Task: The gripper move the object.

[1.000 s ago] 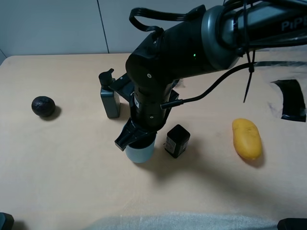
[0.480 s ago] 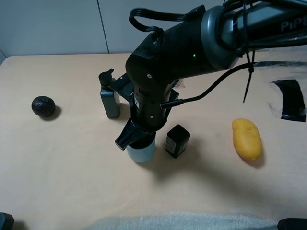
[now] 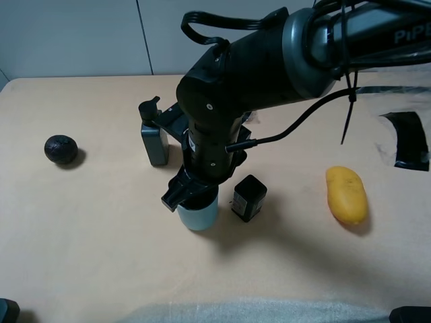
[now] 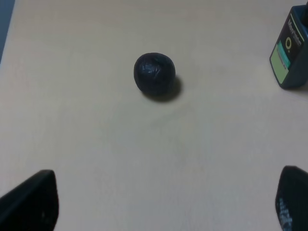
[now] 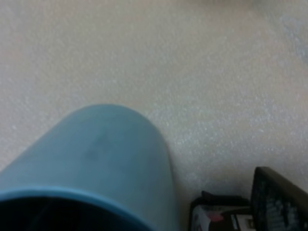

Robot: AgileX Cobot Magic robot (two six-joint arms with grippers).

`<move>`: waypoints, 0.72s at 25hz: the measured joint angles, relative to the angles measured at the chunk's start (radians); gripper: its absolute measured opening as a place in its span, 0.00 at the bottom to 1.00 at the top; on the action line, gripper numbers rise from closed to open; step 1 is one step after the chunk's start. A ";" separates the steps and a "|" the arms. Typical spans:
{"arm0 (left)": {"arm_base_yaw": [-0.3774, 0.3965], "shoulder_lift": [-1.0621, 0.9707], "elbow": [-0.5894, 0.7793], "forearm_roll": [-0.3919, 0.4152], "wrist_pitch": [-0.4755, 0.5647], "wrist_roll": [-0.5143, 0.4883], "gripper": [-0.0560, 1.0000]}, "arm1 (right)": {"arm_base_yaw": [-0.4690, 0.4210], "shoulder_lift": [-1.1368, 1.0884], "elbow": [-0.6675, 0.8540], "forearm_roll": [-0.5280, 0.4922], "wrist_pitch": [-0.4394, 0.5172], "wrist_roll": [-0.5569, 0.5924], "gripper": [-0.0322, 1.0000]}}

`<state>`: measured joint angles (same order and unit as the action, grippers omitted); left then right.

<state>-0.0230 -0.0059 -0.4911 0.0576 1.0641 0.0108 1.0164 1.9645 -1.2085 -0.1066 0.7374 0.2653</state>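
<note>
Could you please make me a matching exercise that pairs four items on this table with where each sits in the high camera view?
Items:
1. blue cup
2. pump bottle
3. yellow fruit
4. dark ball

Places:
A. alone at the far left
B. right beside the small black box
C. alone toward the right
D. behind the blue cup, farther from the camera

Pairs: 1-B, 2-D, 3-C, 4-A
</note>
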 joint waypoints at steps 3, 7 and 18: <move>0.000 0.000 0.000 0.000 0.000 0.000 0.91 | 0.000 0.000 0.000 0.009 0.000 0.000 0.58; 0.000 0.000 0.000 0.000 0.000 0.000 0.91 | 0.000 -0.006 0.000 0.023 0.015 0.000 0.58; 0.000 0.000 0.000 0.000 0.000 0.000 0.91 | 0.000 -0.094 0.000 0.034 0.089 0.000 0.58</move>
<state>-0.0230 -0.0059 -0.4911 0.0576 1.0641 0.0108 1.0164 1.8709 -1.2085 -0.0727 0.8268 0.2653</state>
